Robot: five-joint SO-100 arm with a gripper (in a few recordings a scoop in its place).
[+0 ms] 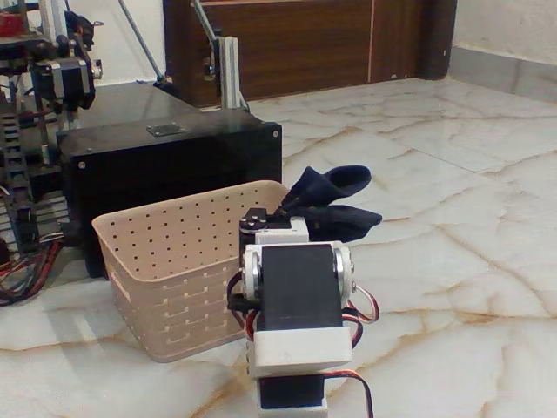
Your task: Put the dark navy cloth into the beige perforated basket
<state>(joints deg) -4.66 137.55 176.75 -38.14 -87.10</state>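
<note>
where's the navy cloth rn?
In the fixed view the dark navy cloth is right of centre, bunched up above the arm, by the right end of the beige perforated basket; whether the tool grips it is hidden.

no readable text, labels, brands, numbers, signs anywhere

White arm [294, 305] brackets, black servo blocks, red-black-white cables looping at sides.

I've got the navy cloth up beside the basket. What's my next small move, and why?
Probably swing left over the basket: the dark navy cloth hangs lifted just outside its right rim, above rim height. The arm hides the gripper, so confirm grip first.
</note>
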